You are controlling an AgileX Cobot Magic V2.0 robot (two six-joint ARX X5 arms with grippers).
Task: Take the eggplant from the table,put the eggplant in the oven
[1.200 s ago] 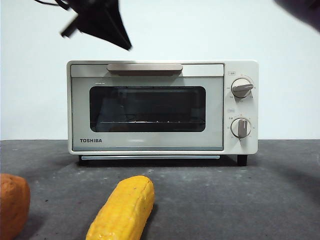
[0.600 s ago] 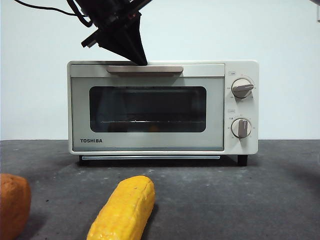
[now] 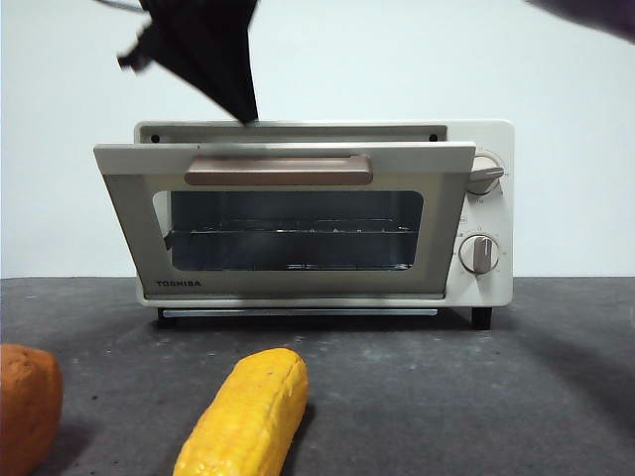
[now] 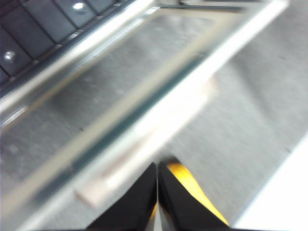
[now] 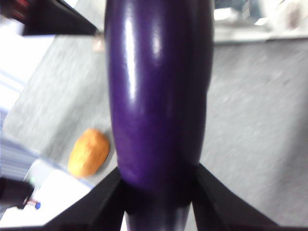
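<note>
Purple eggplant (image 5: 159, 101) pinched between right gripper (image 5: 159, 192) jaws — held above table (image 5: 255, 125), long axis running straight out past jaw tips. Left gripper (image 4: 158, 185) pressed together, tip just above oven (image 3: 476, 208) door's top edge at 12 o'clock — door tilted partly open. Corn cob (image 3: 248, 416) at 6 o'clock of oven.

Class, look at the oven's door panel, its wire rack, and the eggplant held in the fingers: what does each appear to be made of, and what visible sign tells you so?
Oven door panel: probably glass, since the rack shows through it.
Wire rack: likely bare metal; thin, shiny grey bars.
Eggplant: glossy, smooth purple skin with sharp highlights; real or plastic, the look leaves open. It sits between the right gripper fingers.
</note>
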